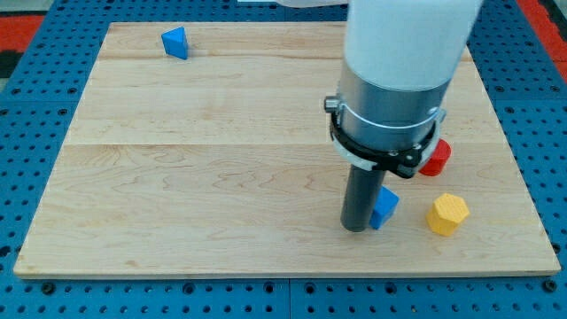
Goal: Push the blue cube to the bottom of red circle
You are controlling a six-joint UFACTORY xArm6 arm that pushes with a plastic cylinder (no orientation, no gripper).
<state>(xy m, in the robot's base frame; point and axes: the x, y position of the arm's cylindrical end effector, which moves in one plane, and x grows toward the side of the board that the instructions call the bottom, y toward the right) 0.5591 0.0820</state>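
Observation:
The blue cube (385, 206) lies near the board's lower right, partly hidden by my rod. My tip (356, 228) stands on the board right against the cube's left side. The red circle (436, 157) lies above and to the right of the cube, partly hidden behind my arm's grey collar. The cube sits below and left of the red circle, a short gap apart.
A yellow hexagon block (447, 213) lies just right of the blue cube. A blue triangular block (176, 42) lies at the board's top left. The wooden board (221, 159) rests on a blue pegboard; its bottom edge is close below my tip.

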